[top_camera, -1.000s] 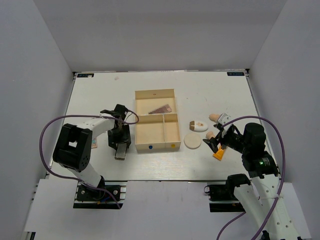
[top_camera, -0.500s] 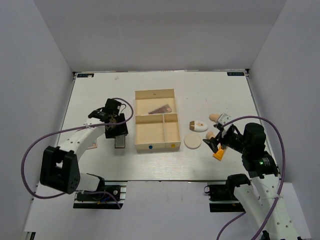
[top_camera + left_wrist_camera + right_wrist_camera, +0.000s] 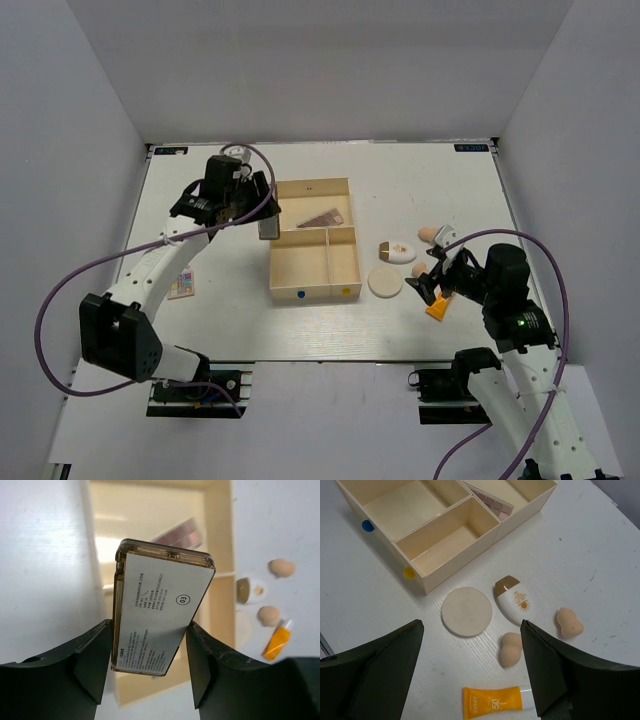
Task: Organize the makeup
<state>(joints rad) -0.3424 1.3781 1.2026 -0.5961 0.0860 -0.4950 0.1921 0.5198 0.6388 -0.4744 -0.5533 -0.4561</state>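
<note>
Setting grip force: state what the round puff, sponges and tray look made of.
Round puff: probably matte fabric or foam; flat, no shine.
Sponges: likely soft foam; dull, rounded skin.
Tray: rigid cream plastic or painted wood, unclear; thin straight walls.

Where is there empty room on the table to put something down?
Bare white table stretches behind the cream three-compartment tray, and between it and the small multicoloured palette. The tray's two near compartments are empty. It is crowded right of the tray: round cream puff, white sunscreen bottle, peach sponges, orange tube.
</note>
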